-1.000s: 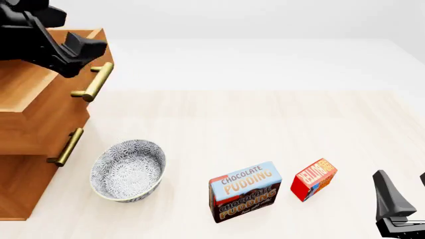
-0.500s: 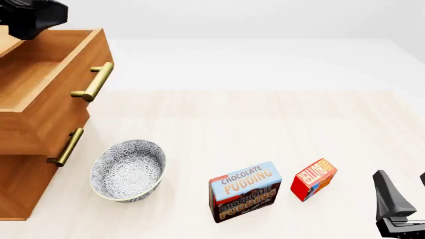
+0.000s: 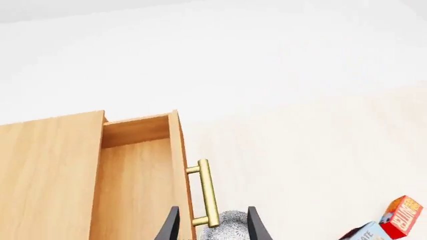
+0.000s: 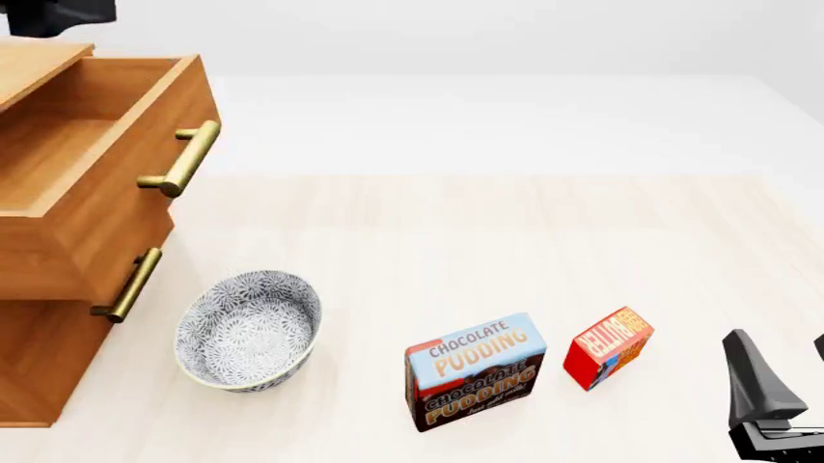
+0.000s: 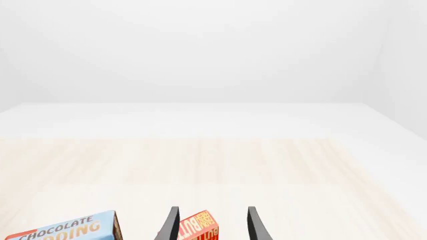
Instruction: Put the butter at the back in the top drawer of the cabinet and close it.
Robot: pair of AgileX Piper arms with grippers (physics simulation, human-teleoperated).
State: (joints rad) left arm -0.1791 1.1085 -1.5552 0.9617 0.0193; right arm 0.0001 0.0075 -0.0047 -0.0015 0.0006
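My next job, as I judge it, is the pick: the deep light-brown wooden top drawer [image 4: 77,145] with its brass bar handle [image 4: 181,159] stands pulled out of the light-brown three-front cabinet [image 4: 39,357], its inside bare as far as I can see, so the small red-and-orange butter box [image 4: 608,346] now needs lifting. It stands on the table at about five o'clock in the front view, just beside and to the three-o'clock side of the bigger blue-and-brown Chocolate Pudding box [image 4: 476,370], apart from it.

My right gripper [image 5: 211,225] is spread, holding nothing, with the butter lying ahead between the two finger lines. I would come down square over its narrow sides and keep clear of the pudding box.

My left gripper [image 3: 211,225] is likewise parted and empty, high above the handle and the blue-patterned white bowl [image 4: 249,330].

The pale wood-grain table [image 4: 515,241] is flat and matte; beyond it the room is plain white, featureless.
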